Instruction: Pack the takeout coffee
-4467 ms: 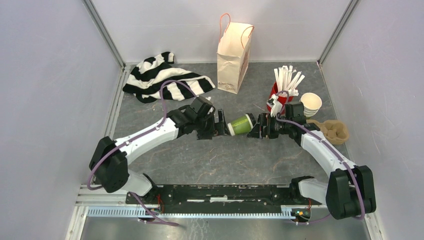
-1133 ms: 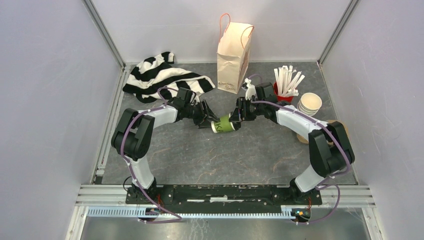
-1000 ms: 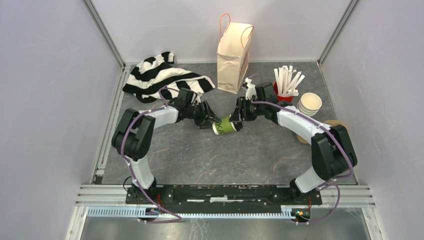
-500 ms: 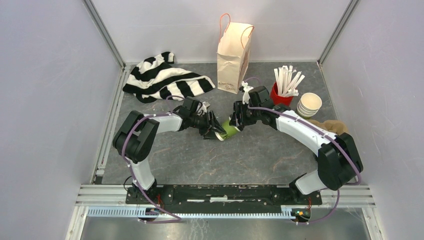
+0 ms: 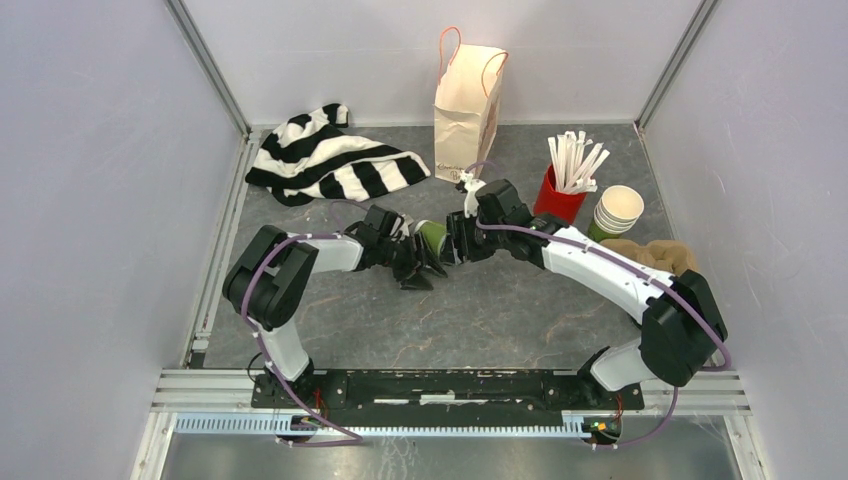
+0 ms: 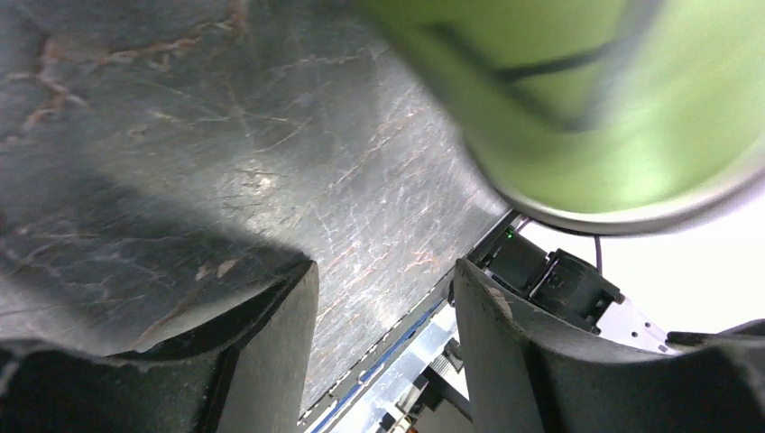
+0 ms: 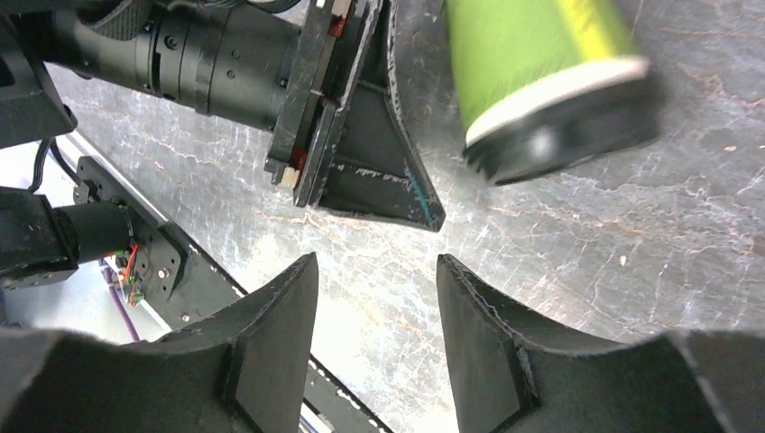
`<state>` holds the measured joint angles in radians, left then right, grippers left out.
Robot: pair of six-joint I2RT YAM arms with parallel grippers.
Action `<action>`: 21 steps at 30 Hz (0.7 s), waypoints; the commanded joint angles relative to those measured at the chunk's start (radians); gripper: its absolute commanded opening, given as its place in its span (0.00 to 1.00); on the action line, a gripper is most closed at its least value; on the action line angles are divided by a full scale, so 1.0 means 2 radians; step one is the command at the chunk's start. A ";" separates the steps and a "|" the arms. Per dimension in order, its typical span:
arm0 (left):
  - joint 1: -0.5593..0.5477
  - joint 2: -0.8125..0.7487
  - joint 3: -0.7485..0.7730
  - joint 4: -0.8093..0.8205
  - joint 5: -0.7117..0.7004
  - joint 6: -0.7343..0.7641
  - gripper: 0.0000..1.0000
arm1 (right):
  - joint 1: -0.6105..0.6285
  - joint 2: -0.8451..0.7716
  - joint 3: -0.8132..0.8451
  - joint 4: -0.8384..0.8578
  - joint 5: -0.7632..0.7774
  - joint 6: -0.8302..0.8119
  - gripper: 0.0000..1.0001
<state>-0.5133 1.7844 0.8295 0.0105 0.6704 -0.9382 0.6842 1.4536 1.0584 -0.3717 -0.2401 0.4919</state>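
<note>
The small green paper cup with a black plastic lid (image 7: 532, 63) lies tipped in front of the cream paper bag with orange handles (image 5: 466, 110). It sits outside both gaps. The left gripper (image 6: 383, 280) and right gripper (image 7: 374, 266) are spread, holding nothing. Bare grey table (image 5: 480, 310) stretches towards the near edge.

A dark grey, marble-patterned table (image 5: 480, 320) carries a crumpled black-and-white striped cloth (image 5: 325, 160) at its far left and an upright cream paper bag with orange handles (image 5: 465, 105) at far centre. To the right stand a red cup of white sticks (image 5: 556, 195), a stack of lidless green paper cups (image 5: 618, 212) and a brown moulded-pulp cup carrier (image 5: 655, 255). A tipped green paper cup with a black lid (image 5: 432, 237) is at mid-table (contact with the surface unclear).
</note>
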 commanded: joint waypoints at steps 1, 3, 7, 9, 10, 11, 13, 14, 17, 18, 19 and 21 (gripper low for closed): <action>0.001 -0.025 -0.006 0.006 -0.026 0.018 0.65 | 0.005 -0.012 0.018 -0.001 0.005 0.013 0.57; 0.003 -0.029 -0.008 0.002 -0.027 0.024 0.66 | 0.005 -0.003 0.029 0.001 0.007 0.008 0.57; 0.006 -0.054 -0.003 -0.038 -0.044 0.051 0.70 | 0.005 0.007 0.066 -0.016 0.025 -0.015 0.60; 0.008 -0.075 0.005 -0.070 -0.061 0.077 0.73 | 0.001 0.005 0.073 -0.023 0.035 -0.032 0.65; 0.009 -0.086 0.010 -0.085 -0.070 0.089 0.76 | -0.003 0.003 0.073 -0.023 0.037 -0.035 0.67; 0.012 -0.097 0.016 -0.100 -0.079 0.100 0.79 | -0.007 0.002 0.072 -0.022 0.038 -0.038 0.70; 0.022 -0.112 0.036 -0.124 -0.091 0.119 0.87 | -0.024 -0.003 0.067 -0.021 0.045 -0.040 0.76; 0.028 -0.114 0.051 -0.137 -0.098 0.128 0.91 | -0.035 -0.006 0.059 -0.015 0.046 -0.037 0.78; 0.047 -0.099 0.105 -0.159 -0.124 0.143 0.96 | -0.078 -0.010 0.028 0.020 0.039 -0.027 0.86; 0.053 -0.092 0.121 -0.160 -0.129 0.141 0.97 | -0.094 -0.004 0.022 0.032 0.029 -0.023 0.87; 0.059 -0.081 0.138 -0.155 -0.129 0.136 0.98 | -0.105 0.004 0.018 0.045 0.015 -0.019 0.87; 0.069 -0.053 0.174 -0.148 -0.133 0.130 0.99 | -0.120 0.023 0.020 0.063 0.009 -0.019 0.87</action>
<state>-0.4141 1.6085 1.0424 -0.2806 0.4652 -0.7326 0.5079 1.4643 1.1133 -0.3511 -0.2031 0.4370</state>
